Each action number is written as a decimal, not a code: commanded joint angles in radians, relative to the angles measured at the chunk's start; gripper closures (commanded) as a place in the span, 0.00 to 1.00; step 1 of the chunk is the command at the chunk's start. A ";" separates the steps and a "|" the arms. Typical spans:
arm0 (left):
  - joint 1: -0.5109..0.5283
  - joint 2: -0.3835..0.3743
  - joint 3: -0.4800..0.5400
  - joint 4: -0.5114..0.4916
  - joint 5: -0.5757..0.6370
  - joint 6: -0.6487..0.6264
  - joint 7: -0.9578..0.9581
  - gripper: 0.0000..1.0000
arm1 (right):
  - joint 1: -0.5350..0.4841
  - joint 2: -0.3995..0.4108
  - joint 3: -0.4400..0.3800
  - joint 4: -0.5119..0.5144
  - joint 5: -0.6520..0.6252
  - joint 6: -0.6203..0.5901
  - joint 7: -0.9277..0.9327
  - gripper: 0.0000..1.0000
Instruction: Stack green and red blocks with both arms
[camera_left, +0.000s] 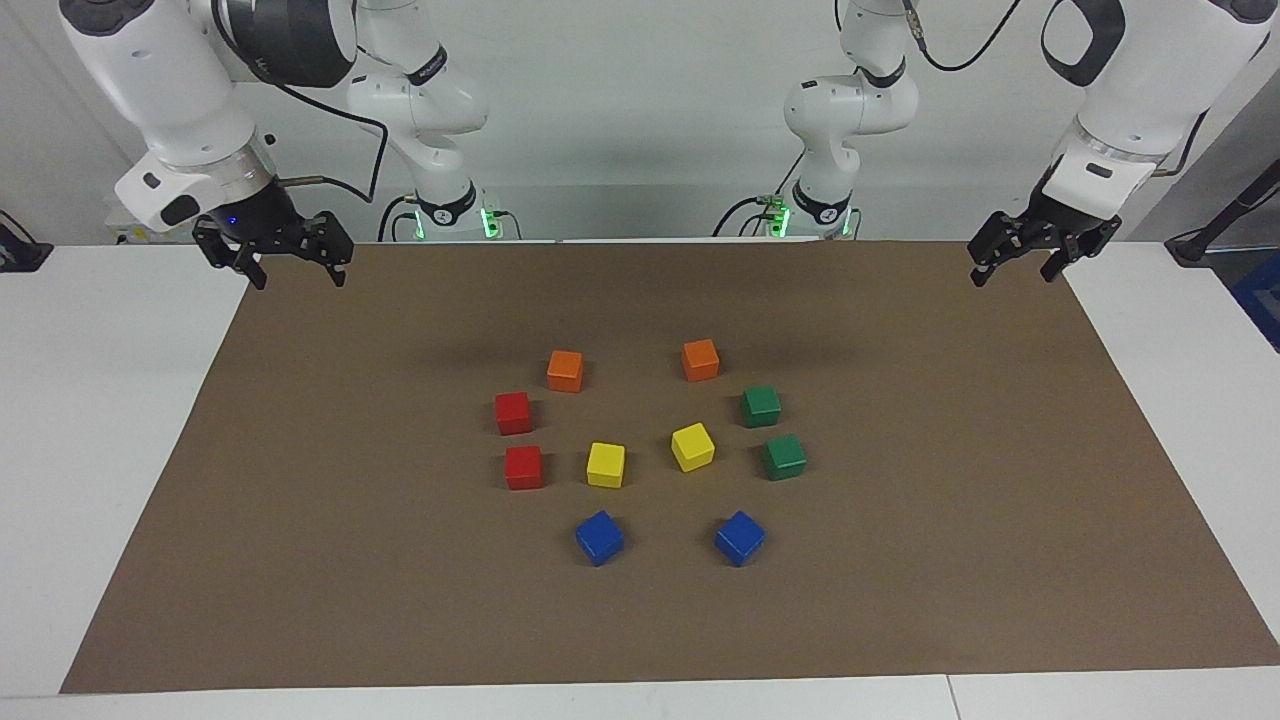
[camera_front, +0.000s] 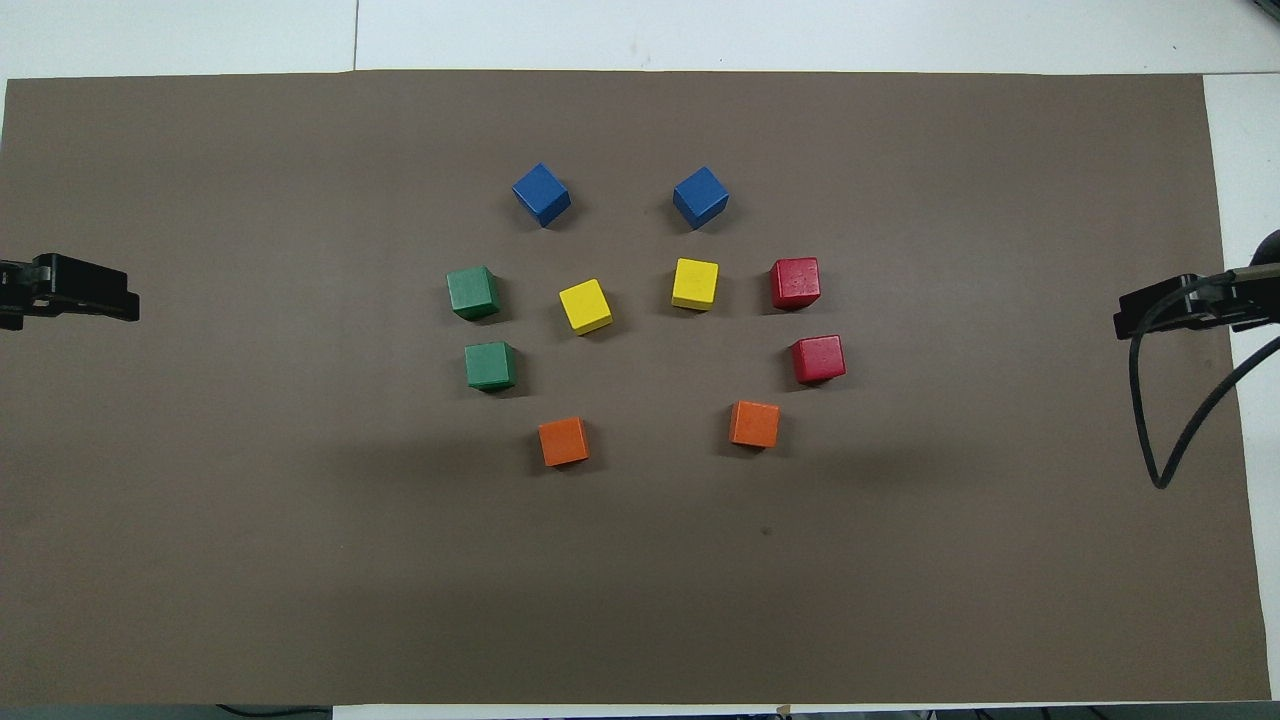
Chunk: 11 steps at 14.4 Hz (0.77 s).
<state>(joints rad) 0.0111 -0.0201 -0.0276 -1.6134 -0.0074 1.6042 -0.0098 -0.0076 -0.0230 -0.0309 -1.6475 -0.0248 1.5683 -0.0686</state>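
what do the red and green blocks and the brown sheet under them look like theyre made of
Red blocks and green blocks: probably painted wood; crisp edges, flat opaque colour, faint scuffs on top in the overhead view. Plastic is possible. Brown sheet: likely matte paper or thin card, lying flat and glare-free.

Ten blocks (camera_left: 700, 446) loosely ringed mid-mat (camera_left: 1000, 560), none touching.

Brown mat (camera_left: 900, 600) holds two orange cubes (camera_left: 565, 370), two yellow (camera_left: 605, 465), two blue (camera_left: 599, 537)
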 joint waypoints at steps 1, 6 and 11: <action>-0.013 0.015 0.009 0.027 0.006 -0.020 0.004 0.00 | -0.014 -0.005 0.009 -0.008 -0.007 -0.011 -0.017 0.00; -0.014 0.005 0.009 0.009 0.006 -0.009 0.002 0.00 | -0.015 -0.008 0.009 -0.014 -0.007 -0.010 -0.017 0.00; -0.092 -0.050 0.009 -0.126 0.006 0.084 -0.002 0.00 | 0.006 -0.012 0.028 -0.029 -0.006 -0.001 0.085 0.00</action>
<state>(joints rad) -0.0153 -0.0226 -0.0291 -1.6399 -0.0078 1.6177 -0.0027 -0.0056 -0.0230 -0.0257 -1.6530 -0.0247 1.5673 -0.0456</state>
